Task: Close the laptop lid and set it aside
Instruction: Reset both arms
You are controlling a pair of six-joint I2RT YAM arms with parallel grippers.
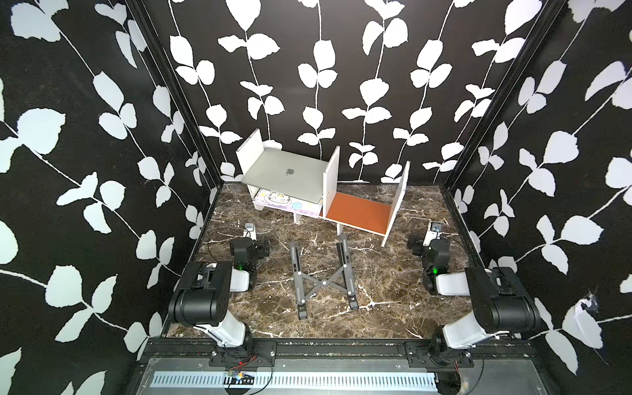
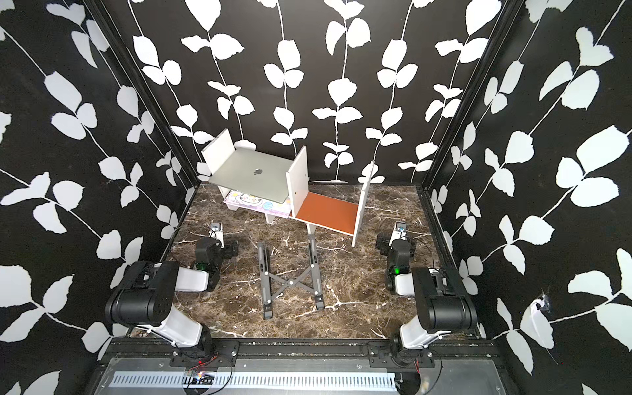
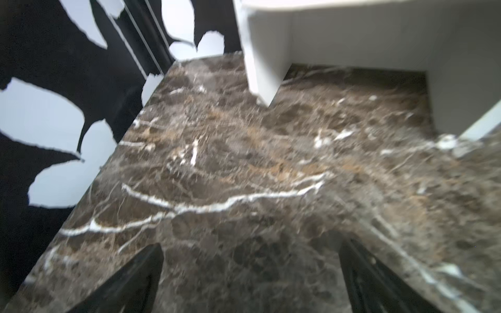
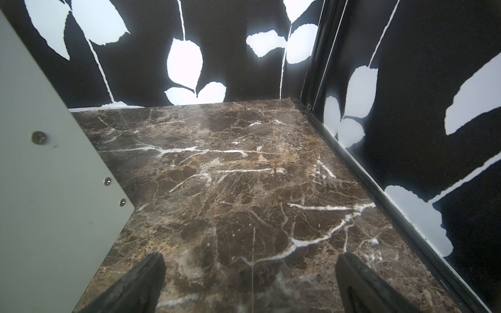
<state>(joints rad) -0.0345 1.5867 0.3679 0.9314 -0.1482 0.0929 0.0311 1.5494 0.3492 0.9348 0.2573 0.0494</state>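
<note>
Now, nearest you, left gripper [image 3: 250, 249] and right gripper [image 4: 250, 257] hang with jaws spread wide, empty, over open marble tabletop [image 1: 383, 284]. Mid-frame lies the folding stand [image 1: 321, 277], room either side. Farther, upper centre, the laptop [image 1: 285, 178] rests closed between two shelf [image 1: 331, 178] panels — front edge overhanging the notebook [image 1: 284, 202].

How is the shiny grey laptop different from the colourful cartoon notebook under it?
The slim silver-grey laptop is plain, with just one dark apple logo; the pastel spiral notebook is covered in cartoon drawings. The laptop lies on top and can be seen whole; the notebook sits below it, mostly hidden, with only its front strip peeking out. Both lie flat in the same bay of the white shelf.
</note>
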